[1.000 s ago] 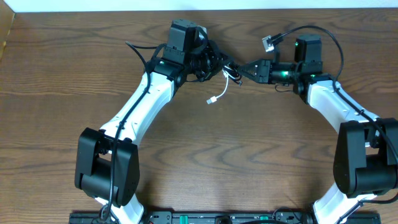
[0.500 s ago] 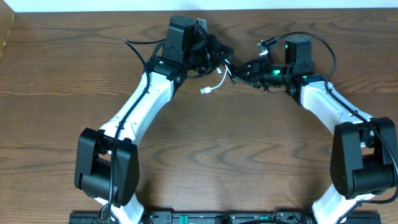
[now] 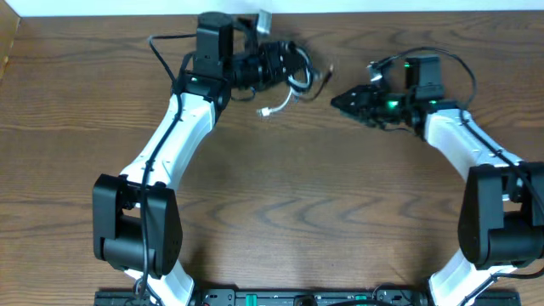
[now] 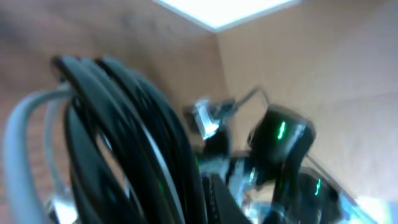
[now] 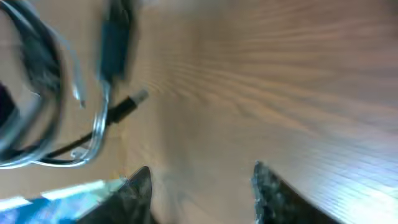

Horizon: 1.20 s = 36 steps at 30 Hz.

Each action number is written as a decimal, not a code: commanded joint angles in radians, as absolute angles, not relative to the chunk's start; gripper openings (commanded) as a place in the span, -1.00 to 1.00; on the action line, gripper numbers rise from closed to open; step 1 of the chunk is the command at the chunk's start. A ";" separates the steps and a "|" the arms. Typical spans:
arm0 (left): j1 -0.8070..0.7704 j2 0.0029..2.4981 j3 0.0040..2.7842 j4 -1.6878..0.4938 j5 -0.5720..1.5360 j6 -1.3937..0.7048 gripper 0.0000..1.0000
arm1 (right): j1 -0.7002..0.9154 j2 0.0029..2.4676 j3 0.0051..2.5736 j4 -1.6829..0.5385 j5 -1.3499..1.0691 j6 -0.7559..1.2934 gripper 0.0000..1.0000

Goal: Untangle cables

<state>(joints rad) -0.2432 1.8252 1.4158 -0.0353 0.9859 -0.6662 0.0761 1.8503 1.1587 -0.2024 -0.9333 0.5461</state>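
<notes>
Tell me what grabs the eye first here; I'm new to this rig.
The tangled black-and-white cable coil in the air above the table, gripped by the left gripper, with a white plug dangling from it. Facing it across a gap, the right gripper is open and empty.

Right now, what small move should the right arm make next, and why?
Probably ease the right gripper toward the loose black plug and close on it. Its jaws stand open and empty, apart from the cables, which bunch at the left gripper, so nothing pulls against that hold.
</notes>
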 commanded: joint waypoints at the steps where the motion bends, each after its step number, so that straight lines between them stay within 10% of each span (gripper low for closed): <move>1: -0.241 1.810 1.431 -0.122 1.092 -0.434 -0.85 | 0.037 1.839 1.158 -0.162 -1.070 0.394 0.17; 15: -0.368 1.810 1.431 -0.231 1.088 -0.486 -0.85 | 0.108 1.839 1.158 -0.056 -1.042 0.238 0.69; 18: -0.368 1.810 1.431 -0.223 1.087 -0.522 -0.85 | 0.148 1.840 1.158 -0.088 -0.950 0.239 0.40; 22: -0.368 1.810 1.431 -0.224 1.021 -0.544 -0.85 | 0.180 1.840 1.158 -0.127 -0.774 0.355 -0.54; 24: -0.367 1.810 1.431 -0.230 0.908 -0.543 -0.48 | 0.170 1.840 1.158 -0.148 -0.739 0.427 -0.93; 27: -0.367 1.810 1.431 -0.299 0.690 -0.507 0.02 | 0.133 1.840 1.158 -0.185 -0.743 0.493 -0.98; 36: -0.375 1.810 1.430 -0.490 0.503 -0.491 0.02 | 0.113 1.840 1.158 -0.329 -0.617 0.527 -0.98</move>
